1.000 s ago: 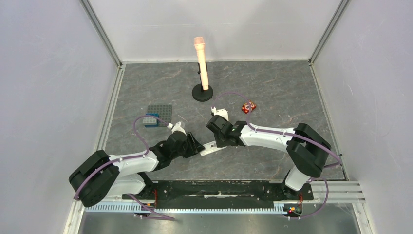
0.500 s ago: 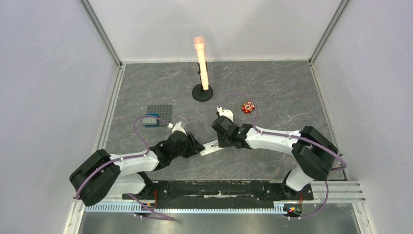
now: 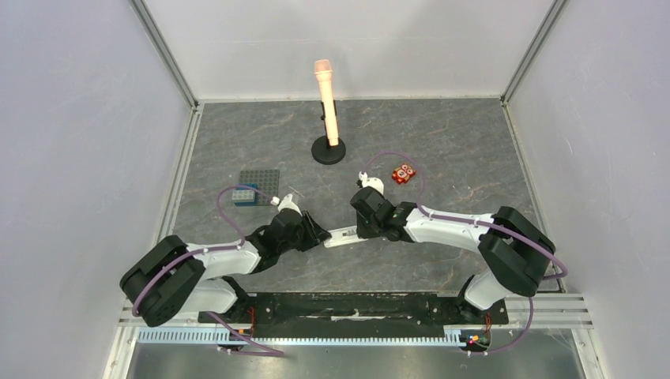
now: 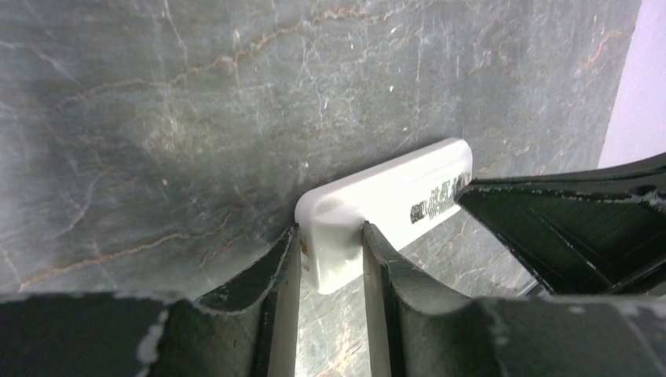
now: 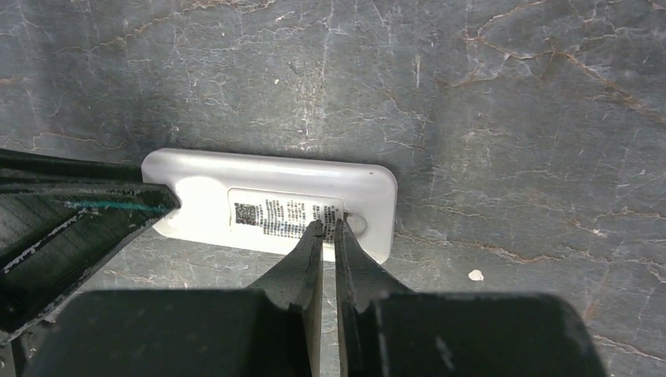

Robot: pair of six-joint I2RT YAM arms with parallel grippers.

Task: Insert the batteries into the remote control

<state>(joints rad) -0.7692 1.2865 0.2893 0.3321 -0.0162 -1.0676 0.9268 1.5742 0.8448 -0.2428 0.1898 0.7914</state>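
Remote control (image 5: 267, 206): label side up, flat on table (image 3: 458, 142), long axis running from left gripper (image 4: 330, 245) to right gripper (image 5: 328, 229). Left: clamped across 1 short end. Right: fingers pressed nearly together, tips on label near opposite end. Batteries not in view.

White remote control (image 5: 267, 206) with black-printed label (image 5: 284, 214), black fingers (image 5: 302, 263), grey rust-veined marbled table (image 5: 510, 118)

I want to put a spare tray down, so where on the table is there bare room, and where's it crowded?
Bare: the far right stretch between the red block and the right wall; the far left corner between the studded plate and the microphone stand. Crowded: mid-table, where the left gripper and right gripper meet on the remote control.
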